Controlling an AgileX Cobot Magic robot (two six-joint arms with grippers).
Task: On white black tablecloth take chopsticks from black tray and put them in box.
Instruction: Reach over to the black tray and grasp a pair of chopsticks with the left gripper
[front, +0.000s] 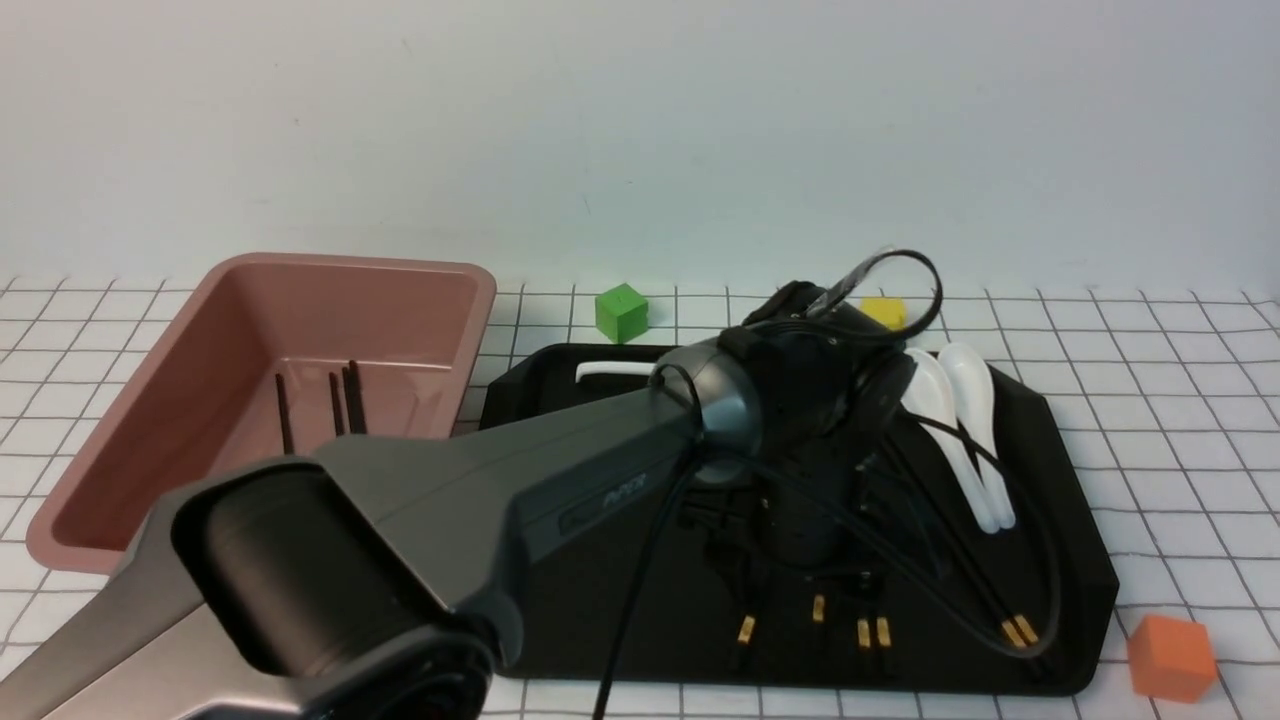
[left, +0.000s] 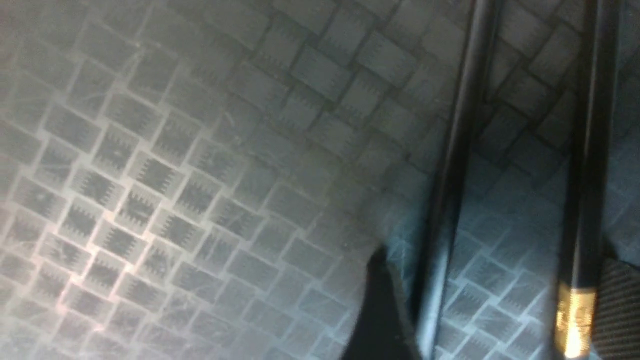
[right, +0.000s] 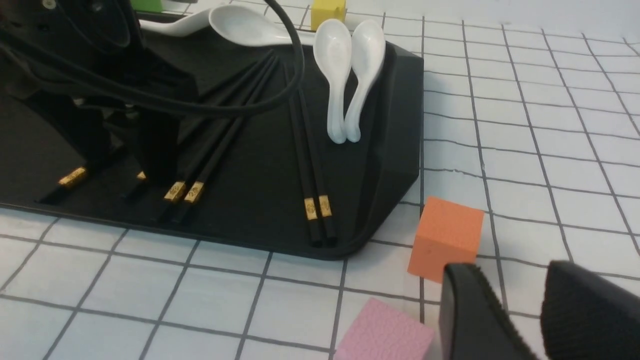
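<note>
The black tray (front: 1085, 570) lies on the checked tablecloth (front: 1160, 400), and several black chopsticks (front: 1018, 630) with gold bands rest on it. My left arm reaches over the tray with its wrist pointing down. In the left wrist view my left gripper (left: 500, 310) is open just above the tray floor. Two chopsticks (left: 450, 175) lie between its fingers (left: 380, 310), each close to one finger. The pink-brown box (front: 130, 440) stands at the left with three chopsticks (front: 350, 395) inside. My right gripper (right: 515, 295) hovers open and empty over the cloth, right of the tray.
Two white spoons (front: 965, 420) lie at the tray's right side and two more (front: 610, 372) at its back. A green cube (front: 621, 311) and a yellow cube (front: 884, 311) sit behind the tray. An orange cube (right: 445, 237) and a pink cube (right: 385, 332) lie beside my right gripper.
</note>
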